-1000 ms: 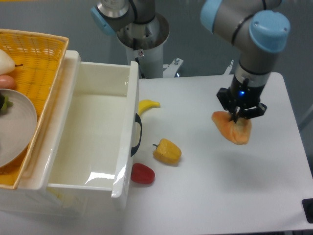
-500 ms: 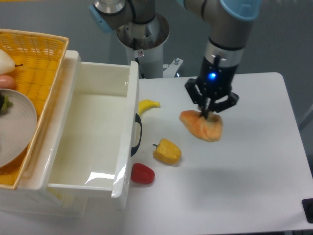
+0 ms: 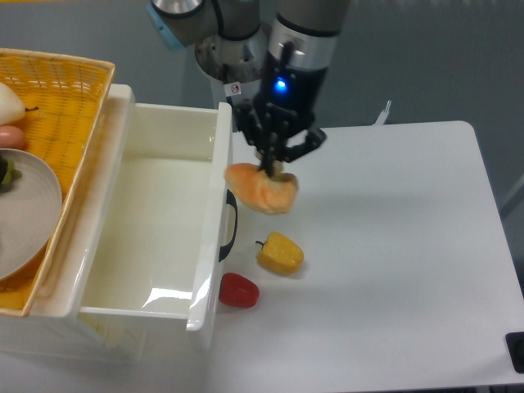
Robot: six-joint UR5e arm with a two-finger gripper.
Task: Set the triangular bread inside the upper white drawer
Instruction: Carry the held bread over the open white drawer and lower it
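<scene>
The triangular bread [image 3: 260, 190], an orange-tan wedge, hangs in the air just right of the drawer's front wall, above the table. My gripper [image 3: 274, 168] is shut on its top, fingers pointing down. The upper white drawer [image 3: 155, 221] stands pulled open at the left, its glossy inside bare, its dark curved handle [image 3: 231, 225] facing right, right below the bread. The small banana seen before is hidden behind the bread and gripper.
A yellow pepper [image 3: 279, 252] and a red pepper [image 3: 239, 290] lie on the table beside the drawer front. A yellow woven basket [image 3: 57, 98] with a grey plate [image 3: 24, 217] sits at far left. The arm's base [image 3: 237, 57] stands behind.
The gripper has carried the bread leftward across the table, from the right side to just beside the drawer's front edge, and slightly higher.
</scene>
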